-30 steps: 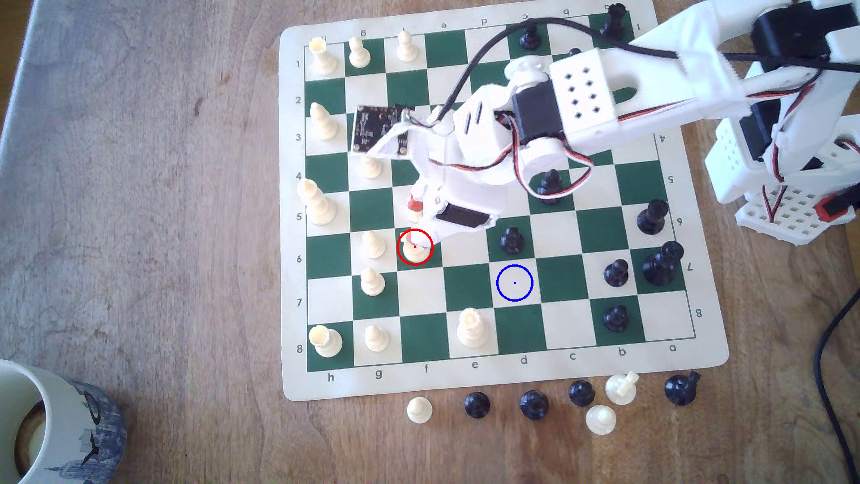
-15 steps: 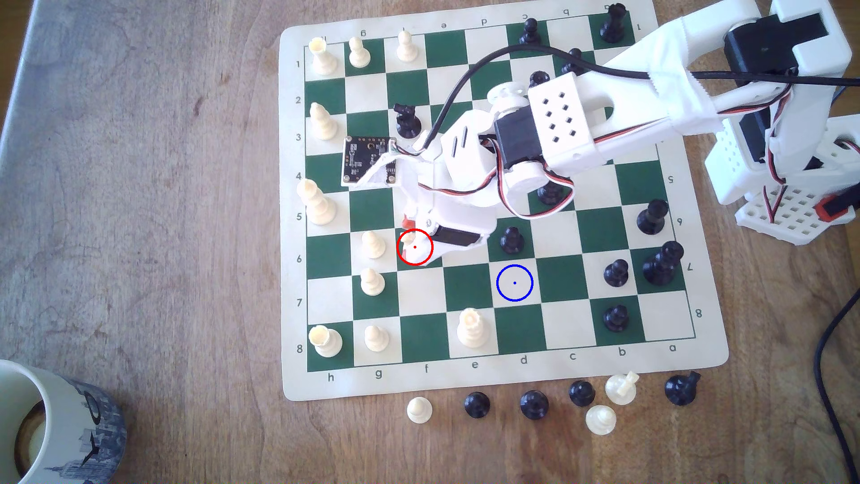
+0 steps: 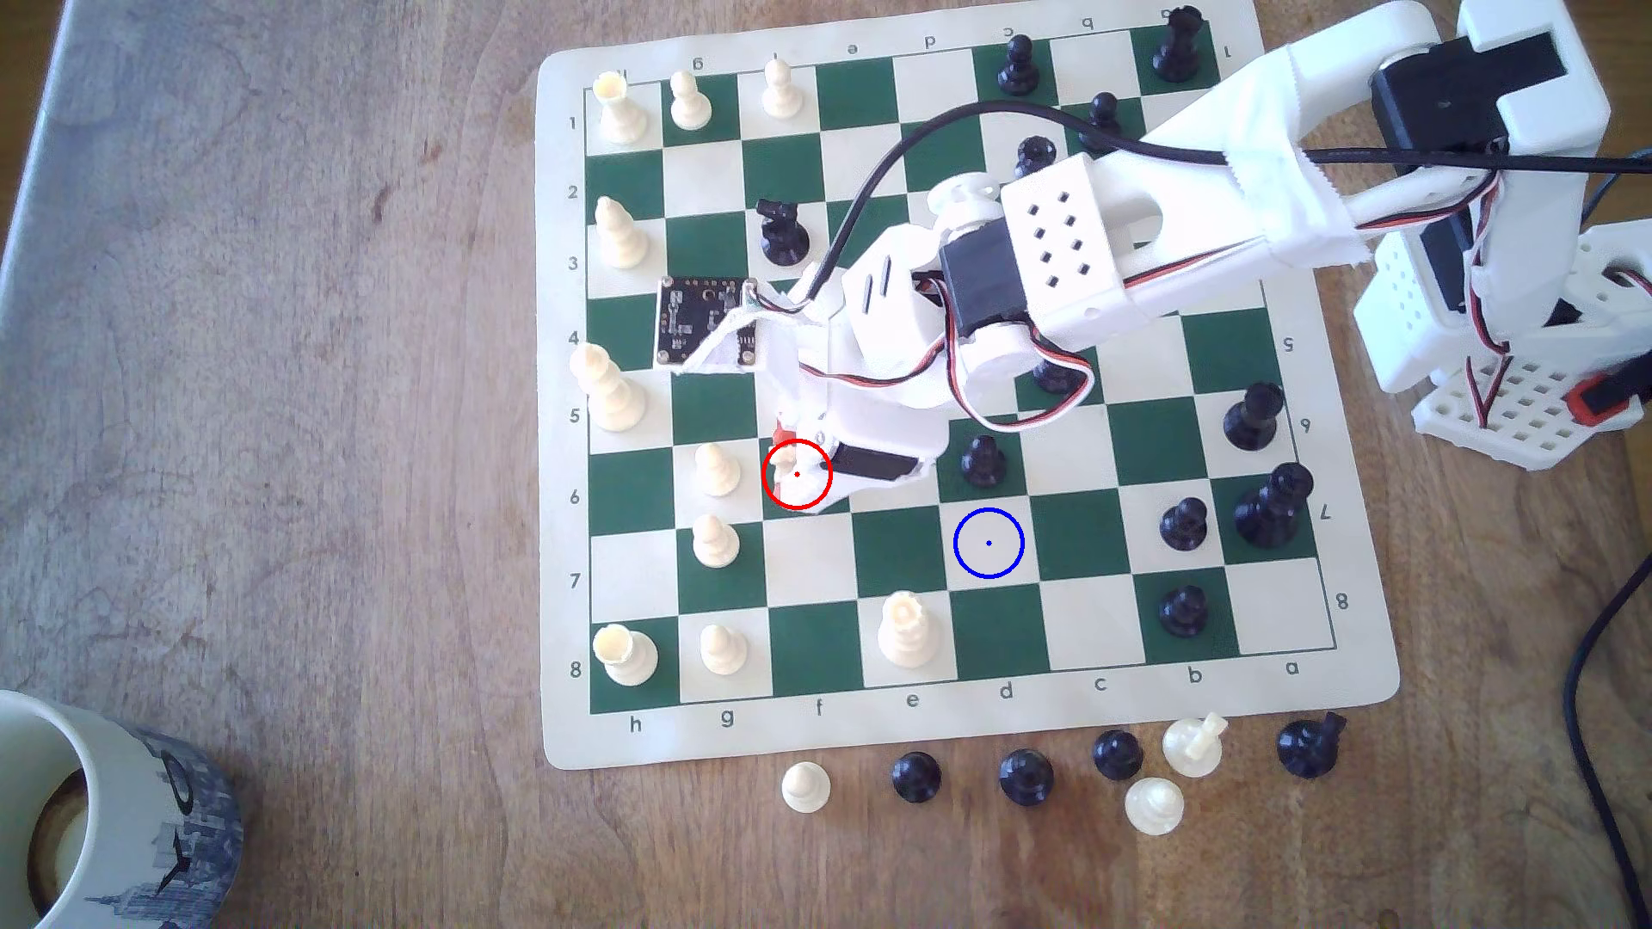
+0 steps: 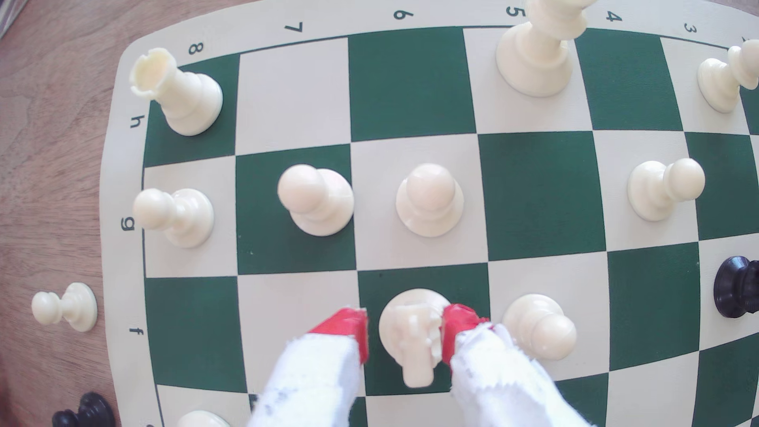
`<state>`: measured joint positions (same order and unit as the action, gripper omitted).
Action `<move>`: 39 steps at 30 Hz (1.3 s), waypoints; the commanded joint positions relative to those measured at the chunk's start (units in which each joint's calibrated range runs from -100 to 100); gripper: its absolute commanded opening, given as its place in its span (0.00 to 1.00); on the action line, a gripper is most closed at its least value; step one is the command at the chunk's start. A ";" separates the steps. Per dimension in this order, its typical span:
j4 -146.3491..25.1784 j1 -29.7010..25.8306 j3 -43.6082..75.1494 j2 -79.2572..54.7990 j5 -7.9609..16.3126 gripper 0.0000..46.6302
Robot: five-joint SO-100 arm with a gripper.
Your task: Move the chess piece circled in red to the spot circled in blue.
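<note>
knight: cream plastic, upright, blocky head toward the wrist camera
gripper: red tips straddling knight, one touching, one apart

The chessboard lies on the table. The knight stands on f6, between the end effector tips. The ringed spot is d7, nearer the board's row-8 edge. A mug sits at the table's corner.

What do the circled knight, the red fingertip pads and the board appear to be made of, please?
The knight: cream moulded plastic, judging by its smooth, slightly glossy sheen. The red pads: probably tape or rubber; matte, with uneven edges. The board: likely a flexible vinyl roll-up mat; flat printed squares, rounded corners.
</note>
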<state>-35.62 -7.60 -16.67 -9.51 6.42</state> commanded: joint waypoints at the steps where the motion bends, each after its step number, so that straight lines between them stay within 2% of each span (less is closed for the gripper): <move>1: 1.38 -0.03 4.07 1.53 -0.59 0.12; 10: 2.04 -0.26 3.98 3.06 -0.63 0.01; 16: 1.06 0.13 3.80 7.98 -0.34 0.00; 22: -2.96 0.28 0.90 19.19 -0.49 0.00; 26: -5.74 0.20 -4.18 25.21 -0.29 0.00; 31: -4.35 -2.69 -20.23 37.27 -0.63 0.00; 39: -0.09 -5.43 -32.83 42.11 -0.68 0.00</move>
<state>-39.04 -11.43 -45.77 27.69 5.98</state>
